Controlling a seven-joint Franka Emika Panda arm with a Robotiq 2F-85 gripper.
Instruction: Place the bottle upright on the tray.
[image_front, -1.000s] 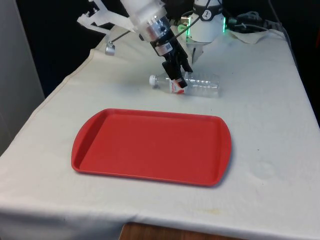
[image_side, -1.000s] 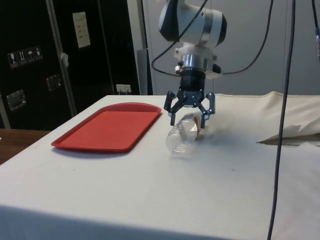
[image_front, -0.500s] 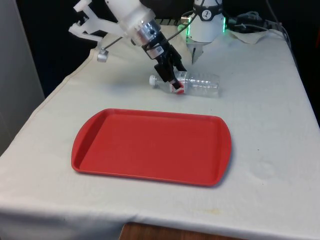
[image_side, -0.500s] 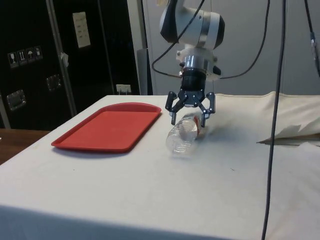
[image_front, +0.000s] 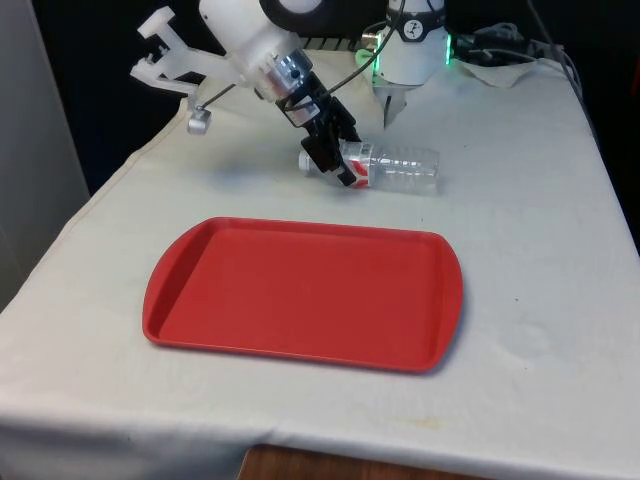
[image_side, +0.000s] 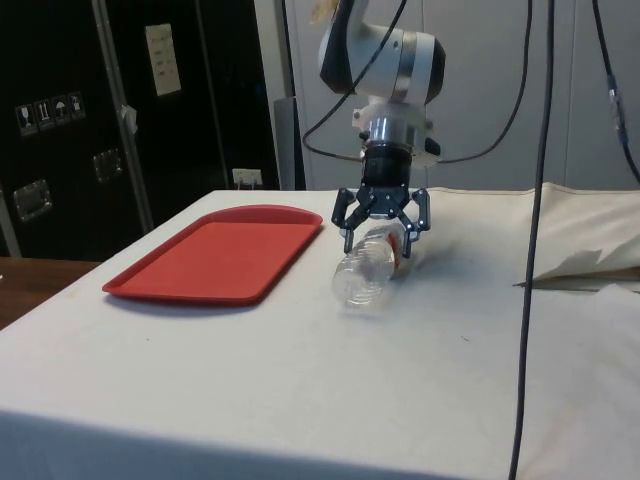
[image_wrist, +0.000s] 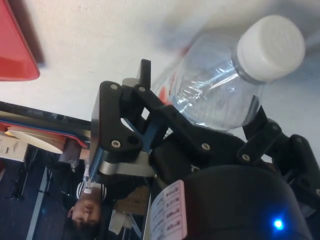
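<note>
Red tray (image_front: 300, 295) lies flat toward the tabletop's near edge, nothing on it. Beyond its far rim, toward the far edge, a clear plastic bottle (image_front: 398, 168) rests on its side on the white cloth (image_front: 540, 260), white cap (image_wrist: 270, 47) pointing toward the front view's left, red label near the neck. Black gripper (image_side: 381, 226) is down over the bottle's neck end, fingers (image_side: 345, 220) spread wide, one on each side of the shoulder, not clamped. A person (image_wrist: 87, 215) shows past the table's edge in the wrist view.
</note>
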